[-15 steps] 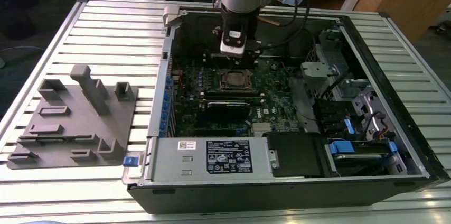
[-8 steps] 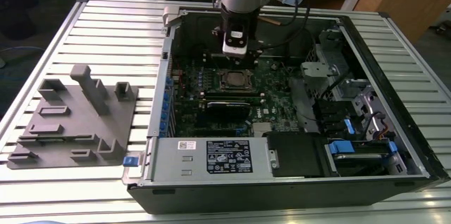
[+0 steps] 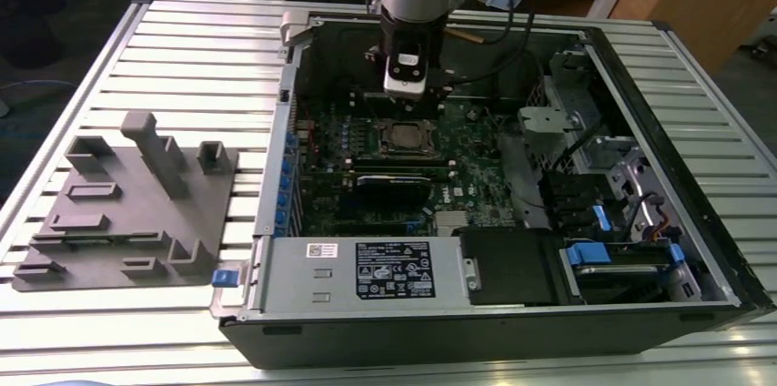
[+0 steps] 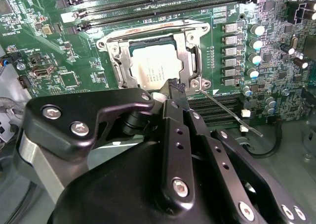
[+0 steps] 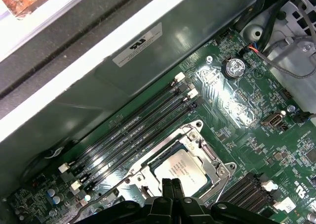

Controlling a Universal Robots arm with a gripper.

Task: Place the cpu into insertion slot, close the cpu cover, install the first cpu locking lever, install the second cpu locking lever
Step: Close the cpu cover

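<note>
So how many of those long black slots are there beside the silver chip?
4 long black slots, side by side in a row between the cpu and the case wall, in the first wrist view. More could be hidden under the gripper.

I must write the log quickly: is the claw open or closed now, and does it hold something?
Claw: closed, with nothing seen between its tips, which are at the edge of the cpu cover.

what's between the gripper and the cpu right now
In the second wrist view, just a silvery bar of the cpu cover; the gripper hangs at that frame's edge, with the cpu showing through its window.
</note>
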